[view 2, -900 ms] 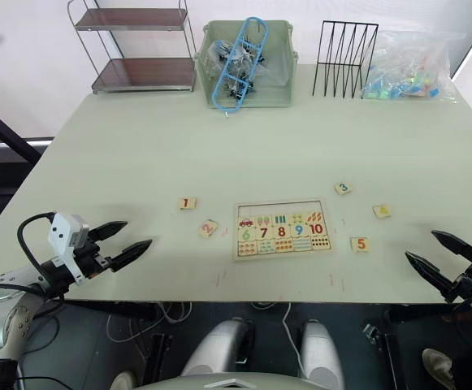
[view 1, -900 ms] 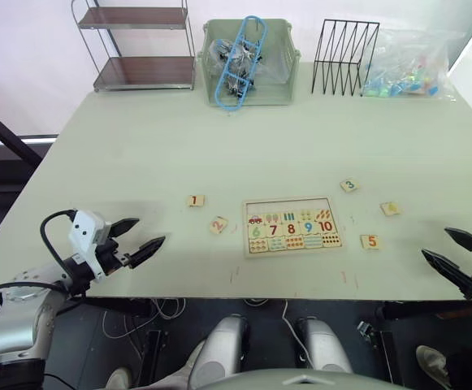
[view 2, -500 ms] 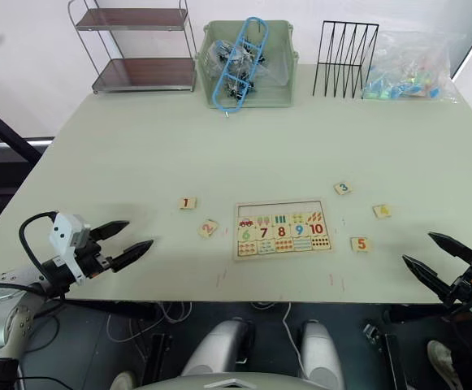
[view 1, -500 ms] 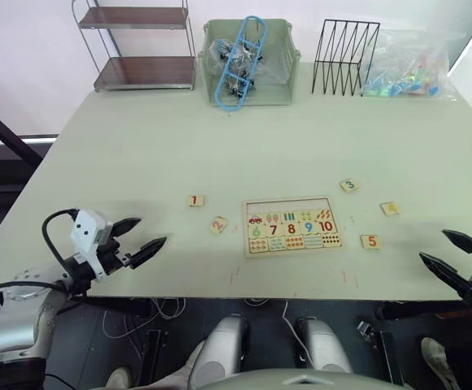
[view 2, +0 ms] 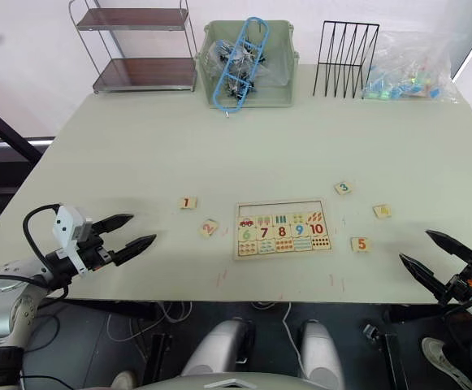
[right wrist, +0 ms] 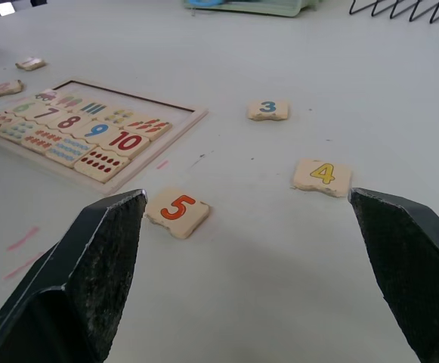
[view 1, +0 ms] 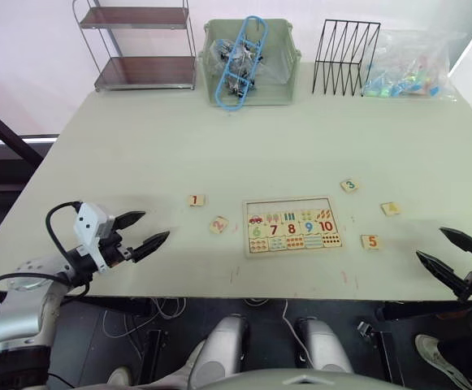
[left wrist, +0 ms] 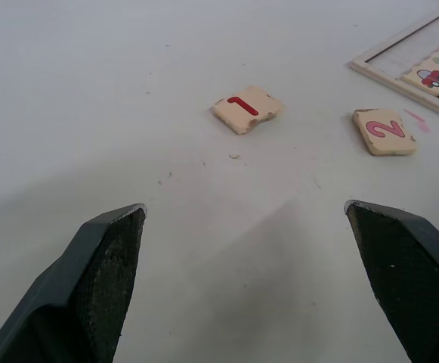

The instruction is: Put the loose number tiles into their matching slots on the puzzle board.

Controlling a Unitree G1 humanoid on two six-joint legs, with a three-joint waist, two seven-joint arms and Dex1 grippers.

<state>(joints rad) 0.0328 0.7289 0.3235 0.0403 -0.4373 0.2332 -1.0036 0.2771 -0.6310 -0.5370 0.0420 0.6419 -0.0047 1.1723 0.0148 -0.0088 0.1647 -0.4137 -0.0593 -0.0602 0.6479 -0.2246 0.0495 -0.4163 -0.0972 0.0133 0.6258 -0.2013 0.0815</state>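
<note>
We find both the left hand (view 1: 142, 231) and right hand (view 1: 450, 253) wide, empty, evidently staged flanking the puzzle board (view 1: 292, 226) for pickup.

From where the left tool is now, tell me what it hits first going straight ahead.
Likely bare table first. Continuing on that line, the left tool, open, would probably reach the 1 tile, or pass between it and the 2 tile; depth is unclear.
</note>
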